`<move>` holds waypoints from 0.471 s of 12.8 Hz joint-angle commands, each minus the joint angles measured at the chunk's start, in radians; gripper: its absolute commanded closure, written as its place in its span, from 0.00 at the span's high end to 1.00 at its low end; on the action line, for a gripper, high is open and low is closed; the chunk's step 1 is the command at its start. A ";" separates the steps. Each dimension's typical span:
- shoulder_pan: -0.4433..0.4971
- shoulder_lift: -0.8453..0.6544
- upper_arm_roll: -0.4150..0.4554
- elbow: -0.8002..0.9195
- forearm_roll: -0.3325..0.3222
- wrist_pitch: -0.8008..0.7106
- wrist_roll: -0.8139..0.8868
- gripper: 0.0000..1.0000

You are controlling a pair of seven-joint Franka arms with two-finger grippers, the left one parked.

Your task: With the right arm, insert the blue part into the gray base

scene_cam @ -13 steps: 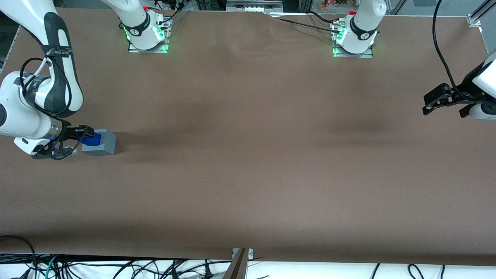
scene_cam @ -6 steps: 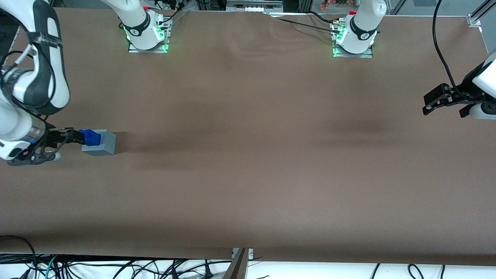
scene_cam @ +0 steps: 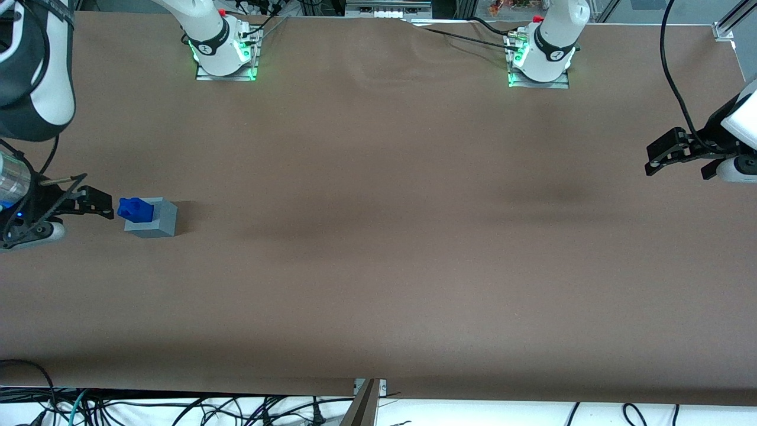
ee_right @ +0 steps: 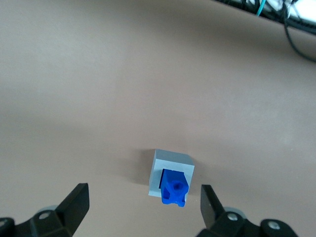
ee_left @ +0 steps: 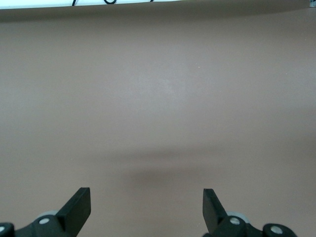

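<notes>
The gray base (scene_cam: 162,222) stands on the brown table toward the working arm's end. The blue part (scene_cam: 135,209) sits in the recess in its top, knobbly end sticking up. In the right wrist view the blue part (ee_right: 174,188) stands up out of the gray base (ee_right: 171,161), leaning a little over one edge. The right arm's gripper (scene_cam: 94,194) hangs high above the base, apart from it. The gripper (ee_right: 143,197) is open, with nothing between its fingers (ee_right: 75,203).
Two arm bases with green lights (scene_cam: 225,52) (scene_cam: 540,58) are bolted at the table edge farthest from the front camera. The parked arm's gripper (scene_cam: 674,151) hangs at its own end of the table. Cables (scene_cam: 118,408) lie below the nearest edge.
The gripper was at the blue part on the base a second ago. It has since risen well up above the table, leaving the blue part in the base.
</notes>
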 commanded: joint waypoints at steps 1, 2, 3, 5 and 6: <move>0.002 -0.002 0.007 0.066 -0.001 -0.029 0.013 1.00; 0.000 -0.015 0.019 0.066 0.005 -0.025 0.013 1.00; -0.012 -0.034 0.035 0.064 0.008 -0.023 0.014 1.00; -0.111 -0.071 0.137 0.056 -0.003 -0.016 0.014 1.00; -0.185 -0.096 0.215 0.044 -0.023 -0.017 0.025 1.00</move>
